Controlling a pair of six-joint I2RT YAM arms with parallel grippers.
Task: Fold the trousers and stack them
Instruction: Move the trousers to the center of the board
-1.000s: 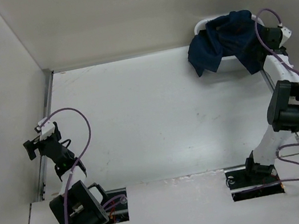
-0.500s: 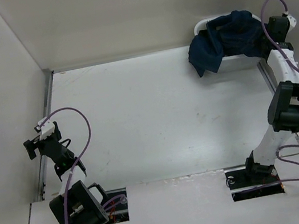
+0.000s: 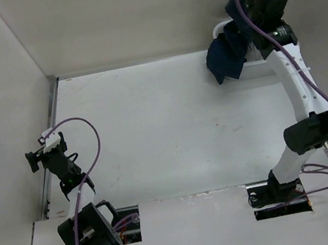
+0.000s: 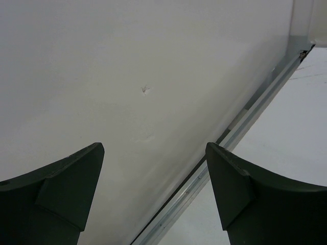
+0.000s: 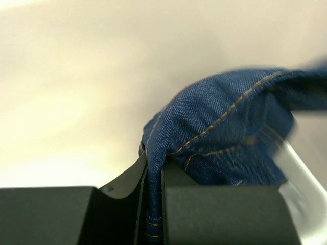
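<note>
Top view first. The white basket sits at the far right corner of the table, and that's my landmark. The dark blue jeans are bunched at it, a dark lobe spilling over the basket's left rim and hanging down to the tabletop just beside it. My right arm sweeps up from its base and arches over the basket, wrist high above it, with denim rising toward the wrist. The fingertips themselves are hidden under the wrist here. My left gripper is well apart from the basket, across the whole table from it, low beside the left wall.

Left wrist view now. My two dark fingers stand spread wide, nothing between them. Through the gap I see only the pale side wall and the metal rail along its foot. A strip of white tabletop shows on the basket's side of that rail. No denim in sight from here.

Right wrist view. Here's the grab: my right gripper is clamped tight on a fold of the jeans, the cloth pinched into a thin ridge between the two black pads. Above the pinch, the denim balloons out to the right, orange seam stitching running across it. A pale blurred edge shows at lower right beneath the cloth; I can't tell for sure whether it's the basket's rim. Behind everything, plain cream wall.
</note>
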